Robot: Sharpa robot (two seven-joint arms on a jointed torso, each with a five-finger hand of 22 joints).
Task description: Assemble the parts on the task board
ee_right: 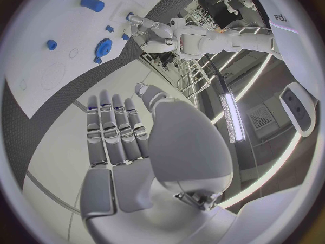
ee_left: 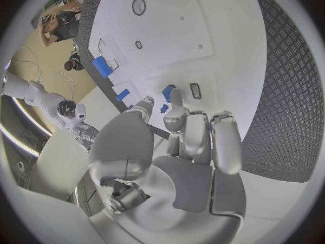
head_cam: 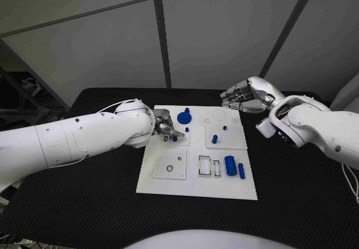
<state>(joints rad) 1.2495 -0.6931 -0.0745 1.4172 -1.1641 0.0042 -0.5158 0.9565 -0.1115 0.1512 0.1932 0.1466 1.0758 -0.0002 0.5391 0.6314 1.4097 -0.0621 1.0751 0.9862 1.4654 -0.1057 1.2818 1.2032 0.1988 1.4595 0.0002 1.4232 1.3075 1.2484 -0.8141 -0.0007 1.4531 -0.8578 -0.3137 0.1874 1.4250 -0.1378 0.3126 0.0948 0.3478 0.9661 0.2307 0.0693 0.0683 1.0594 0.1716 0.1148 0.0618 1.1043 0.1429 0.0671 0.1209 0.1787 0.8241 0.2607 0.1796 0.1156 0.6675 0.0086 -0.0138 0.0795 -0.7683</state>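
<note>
The white task board [head_cam: 196,184] lies mid-table. My left hand [head_cam: 166,128] hovers over its far left part, fingers curled, holding nothing, with a small blue part [head_cam: 175,137] on the board below [ee_left: 176,98]; that small blue part [ee_left: 168,92] sits just beside a small dark slot [ee_left: 195,90]. A round blue part [head_cam: 184,118] stands right behind the hand. A blue peg [head_cam: 215,139], a blue cylinder [head_cam: 230,165] and a thin blue bar [head_cam: 242,170] are on the board's right half. My right hand [head_cam: 247,98] hangs beyond the far right corner, holding nothing, its fingers [ee_right: 111,130] straight.
Rectangular cut-outs [head_cam: 208,165] and a small ring hole [head_cam: 169,168] mark the board's near half. Two tiny blue pieces [head_cam: 223,127] sit near the far middle. Black matting [head_cam: 90,207] surrounds the board. The right forearm [head_cam: 321,129] stretches over the table's right side.
</note>
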